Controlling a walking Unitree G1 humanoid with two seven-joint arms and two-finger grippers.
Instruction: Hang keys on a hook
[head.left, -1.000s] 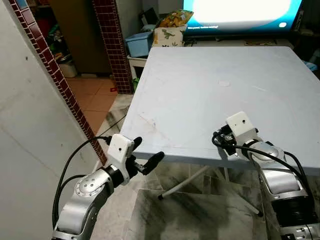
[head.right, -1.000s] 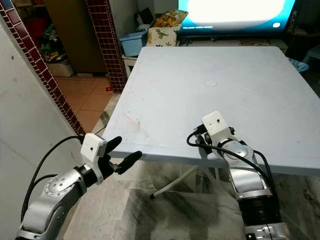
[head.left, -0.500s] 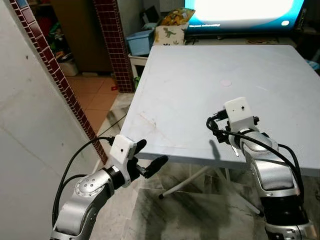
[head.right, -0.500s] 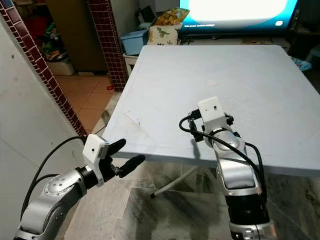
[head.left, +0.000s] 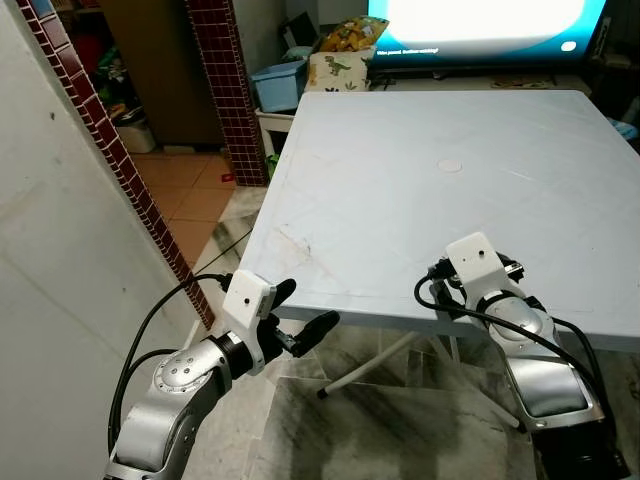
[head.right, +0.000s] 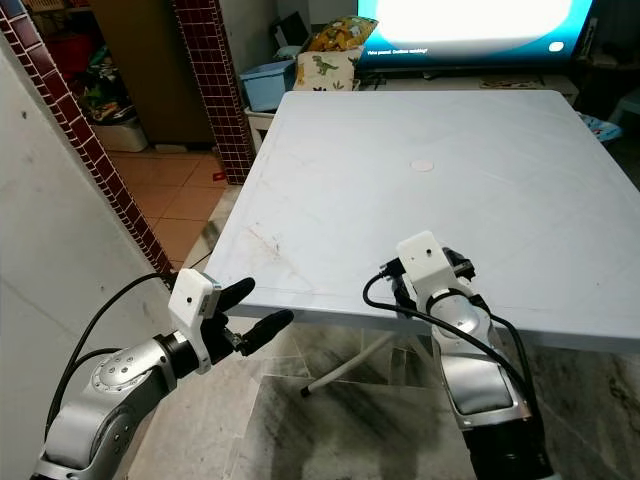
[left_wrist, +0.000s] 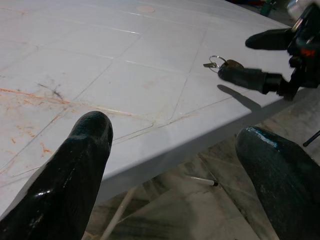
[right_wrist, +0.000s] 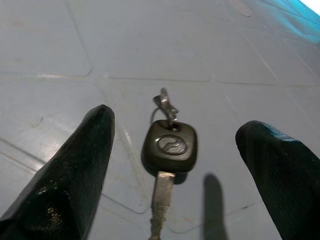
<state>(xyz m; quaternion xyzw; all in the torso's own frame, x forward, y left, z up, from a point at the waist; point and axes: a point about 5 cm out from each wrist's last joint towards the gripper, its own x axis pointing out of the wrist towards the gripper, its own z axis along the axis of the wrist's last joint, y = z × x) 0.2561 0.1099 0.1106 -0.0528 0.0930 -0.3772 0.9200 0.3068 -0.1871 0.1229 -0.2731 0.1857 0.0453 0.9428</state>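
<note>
Keys (right_wrist: 169, 150) lie flat on our pale grey table (head.left: 400, 190), near its front edge: 1 black-headed key with a metal blade, plus a small silver ring and tab. Our right gripper (right_wrist: 175, 170) hovers low over them, its 2 black fingers spread wide, 1 to each side, touching nothing. Our left gripper (head.left: 300, 315) hangs off the table's near-left corner, a little above the edge, fingers likewise parted and holding nothing. The tabletop is smooth plastic moulded in faint squares, with rusty scuffs near the left front. A white wall with a dark red tiled border (head.left: 110, 150) stands at our left. Behind the table sit a bright screen (head.left: 480, 20) and a blue tub (head.left: 278, 85).
</note>
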